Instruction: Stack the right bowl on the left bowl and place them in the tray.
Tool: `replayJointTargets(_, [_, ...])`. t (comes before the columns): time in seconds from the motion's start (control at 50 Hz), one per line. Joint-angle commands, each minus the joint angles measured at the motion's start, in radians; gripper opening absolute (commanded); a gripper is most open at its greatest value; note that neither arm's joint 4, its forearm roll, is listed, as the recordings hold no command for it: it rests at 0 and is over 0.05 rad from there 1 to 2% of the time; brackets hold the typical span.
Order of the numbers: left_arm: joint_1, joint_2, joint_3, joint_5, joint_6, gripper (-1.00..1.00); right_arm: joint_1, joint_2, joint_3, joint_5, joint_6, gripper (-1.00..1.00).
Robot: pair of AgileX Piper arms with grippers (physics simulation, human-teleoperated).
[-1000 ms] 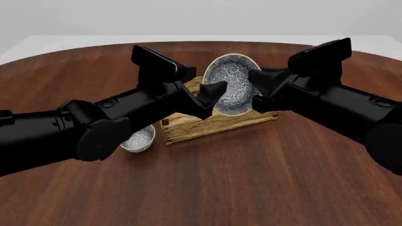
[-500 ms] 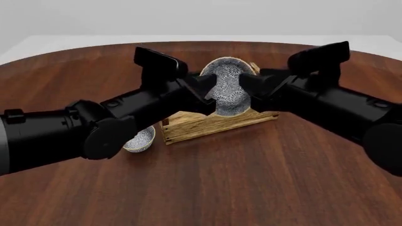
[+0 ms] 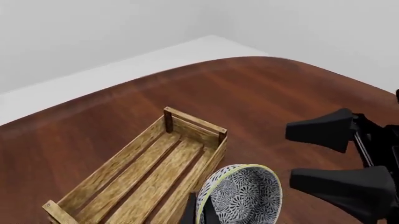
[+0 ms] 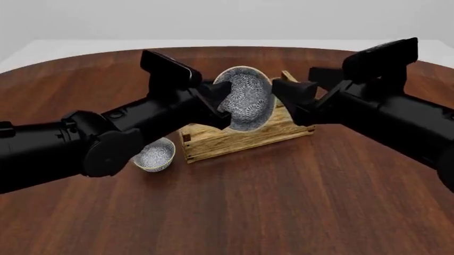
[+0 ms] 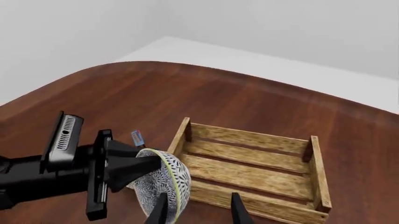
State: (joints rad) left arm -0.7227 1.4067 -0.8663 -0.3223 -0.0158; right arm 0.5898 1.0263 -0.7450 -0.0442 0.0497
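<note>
Nearest, one bowl [image 4: 154, 154] rests upright on the surface [image 4: 284, 202], just beside the tray's [image 4: 234, 139] left end. Above the tray, the second bowl [image 4: 245, 105] is held on edge, clamped at its rim by the left tool [image 4: 216, 103]. The right tool [image 4: 292, 98] stands beside it, spread and holding nothing. A small box [image 5: 138, 137] lies beside the tray.
</note>
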Motion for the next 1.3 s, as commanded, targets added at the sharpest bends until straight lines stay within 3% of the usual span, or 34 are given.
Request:
replayJointTargets(0.02, [0.031,-0.032,0.006,0.018,0.04,-1.0,0.011,-0.065,0.001,0.035,-0.012,1.0])
replayJointTargets(0.06, [0.048,-0.039,0.011,0.019,0.068,-1.0,0.016,-0.083,0.002,0.046,-0.017,1.0])
replayJointTargets(0.44, [0.146,-0.16,0.008,0.125,0.099,-1.0,0.017,-0.134,-0.001,0.074,-0.014,1.0])
replayJointTargets(0.74, [0.17,-0.233,0.01,0.222,0.113,-1.0,0.016,-0.128,0.0,0.072,-0.011,1.0])
replayJointTargets(1.02, [0.241,-0.268,-0.026,0.34,0.137,-1.0,0.018,-0.117,0.001,0.065,-0.004,1.0])
replayJointTargets(1.18, [0.26,-0.234,-0.078,0.447,0.096,-1.0,0.02,-0.12,0.002,0.067,-0.002,1.0])
replayJointTargets(1.3, [0.291,-0.256,-0.101,0.51,0.123,-1.0,0.019,-0.127,0.001,0.069,-0.001,1.0])
